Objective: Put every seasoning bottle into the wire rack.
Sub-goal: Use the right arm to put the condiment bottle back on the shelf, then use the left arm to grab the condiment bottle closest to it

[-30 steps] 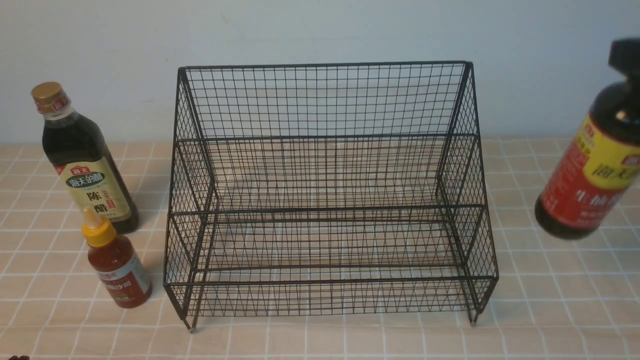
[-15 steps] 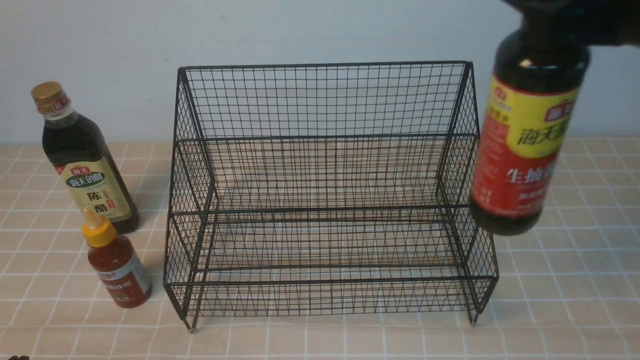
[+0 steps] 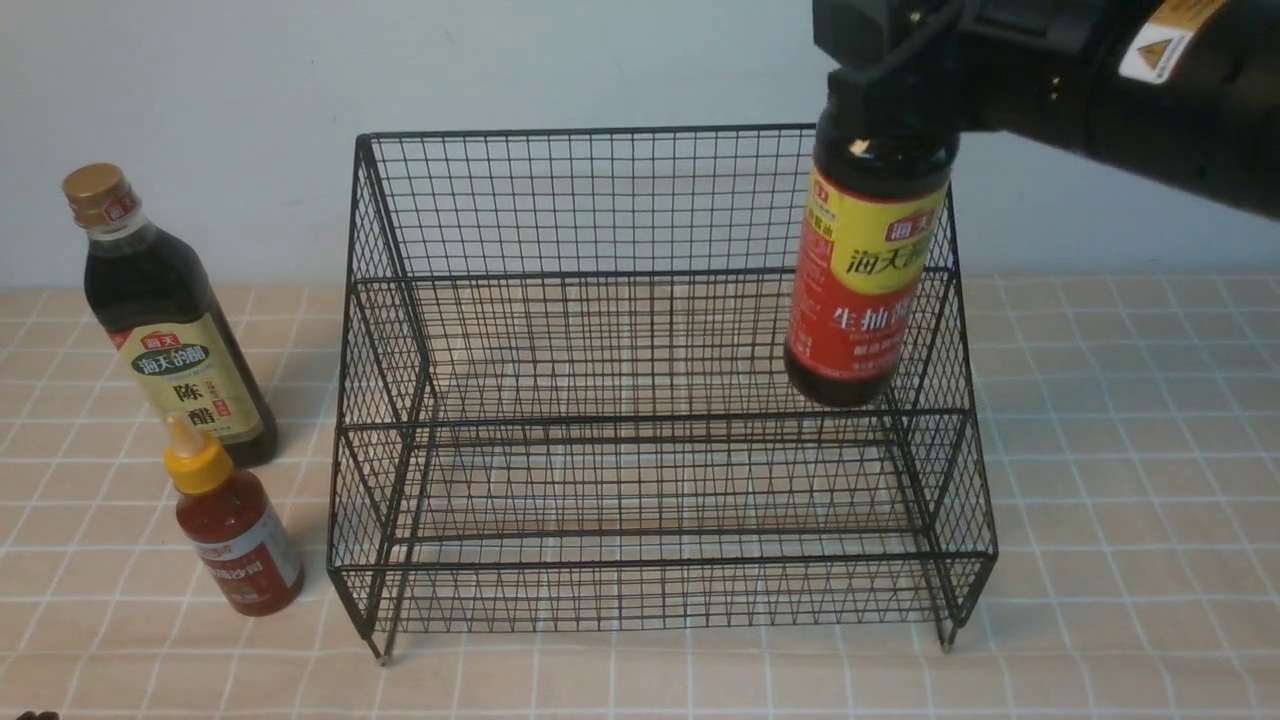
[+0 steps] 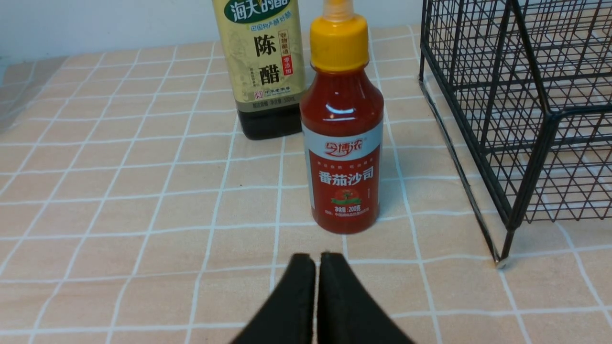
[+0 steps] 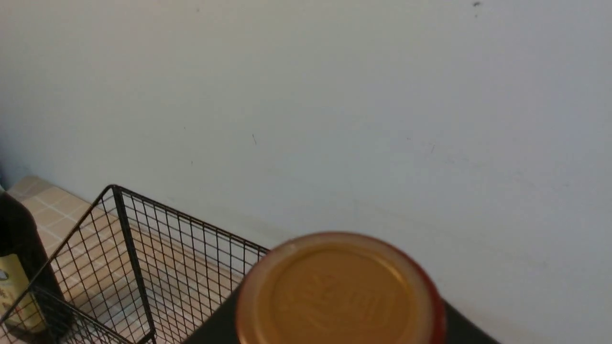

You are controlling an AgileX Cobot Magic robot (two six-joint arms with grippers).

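Neck of red-label bottle (image 3: pixel 866 290) hidden by right tool (image 3: pixel 884 92) (tips unseen).

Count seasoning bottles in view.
3. Gold-capped bottle and small red bottle stand left of the rack; red-label bottle hangs in the right tool over its right end.

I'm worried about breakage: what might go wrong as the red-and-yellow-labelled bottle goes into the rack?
1. The red-yellow label bottle hangs close to the right side wall of the wire rack; on the way down its base could catch the wires.
2. The right gripper holds it only at the top, so the long body might swing or slip.
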